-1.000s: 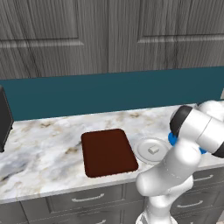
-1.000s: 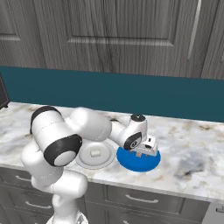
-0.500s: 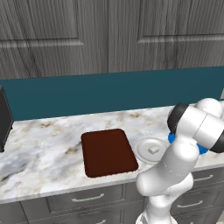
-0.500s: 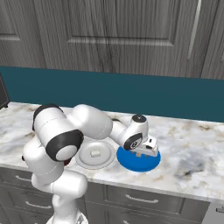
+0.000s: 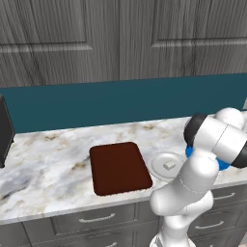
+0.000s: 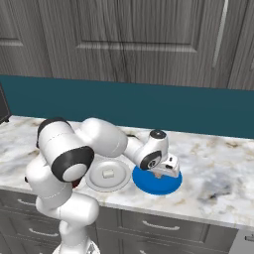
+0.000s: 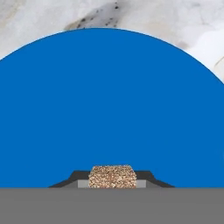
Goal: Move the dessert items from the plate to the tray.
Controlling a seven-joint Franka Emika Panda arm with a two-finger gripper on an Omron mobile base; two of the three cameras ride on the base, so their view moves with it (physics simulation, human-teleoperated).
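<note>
One small cream-white dessert piece (image 5: pixel 169 165) (image 6: pixel 106 173) lies on the round pale plate (image 5: pixel 155 161) (image 6: pixel 94 179). Left of the plate lies the dark reddish-brown tray (image 5: pixel 119 167), with nothing on it. My gripper (image 6: pixel 159 173) (image 7: pixel 112 178) hangs low over a flat bright blue disc (image 6: pixel 148 183) (image 7: pixel 109 100), just right of the plate. Its fingers are shut on a small brown speckled block (image 7: pixel 112 174). The arm hides the gripper in the left base view.
The marble counter (image 5: pixel 53 164) runs along a teal backsplash (image 5: pixel 96 103) under grey cabinets. A dark appliance edge (image 5: pixel 5 135) stands at the far left. The counter's front edge lies close to the plate and the blue disc.
The arm's upper joints have shifted a little. The hand stays low over the blue disc with the brown block between its fingers.
</note>
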